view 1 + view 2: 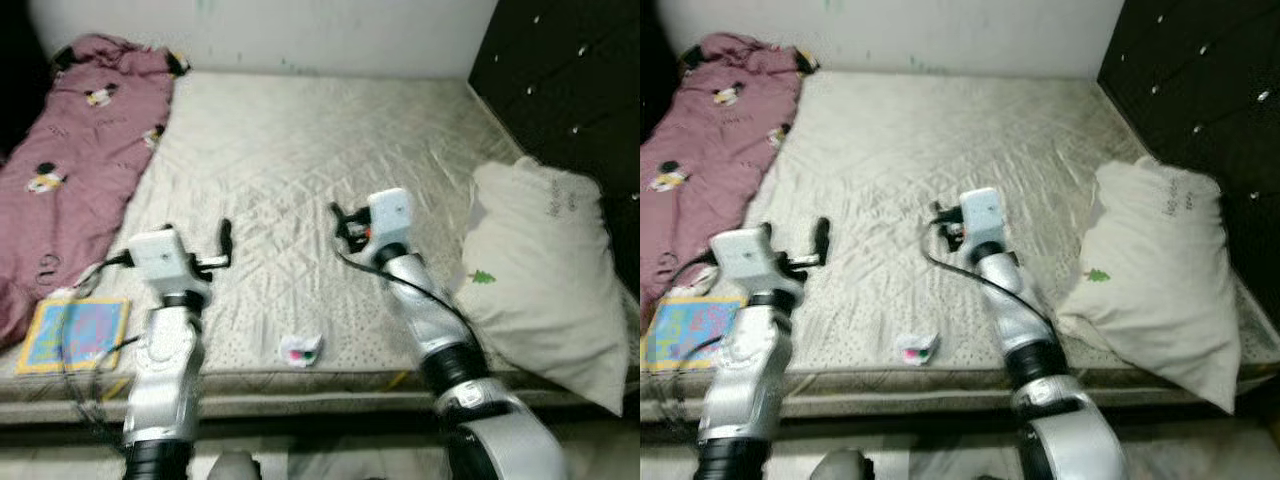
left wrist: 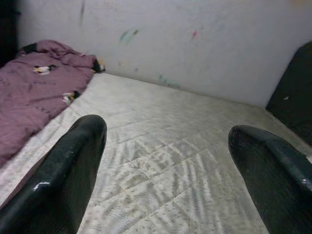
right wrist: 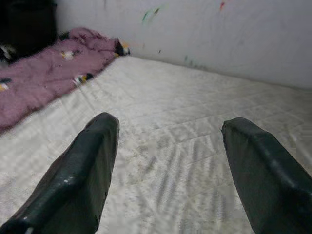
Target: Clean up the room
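Both pincers wide open, empty, above mattress [image 1: 300, 180]

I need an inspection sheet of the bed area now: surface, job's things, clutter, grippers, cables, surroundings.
Surface: bare quilted mattress, wrinkled.
Job's things: pink blanket bunched along the robot's left edge; white pillow leaning at the right edge.
Clutter: small crumpled wrapper and colourful book, both near the front edge.
Grippers: left gripper and right gripper both open, empty, above the mattress.
Cables: black cable along the right arm.
Surroundings: white marked wall; dark tufted headboard.
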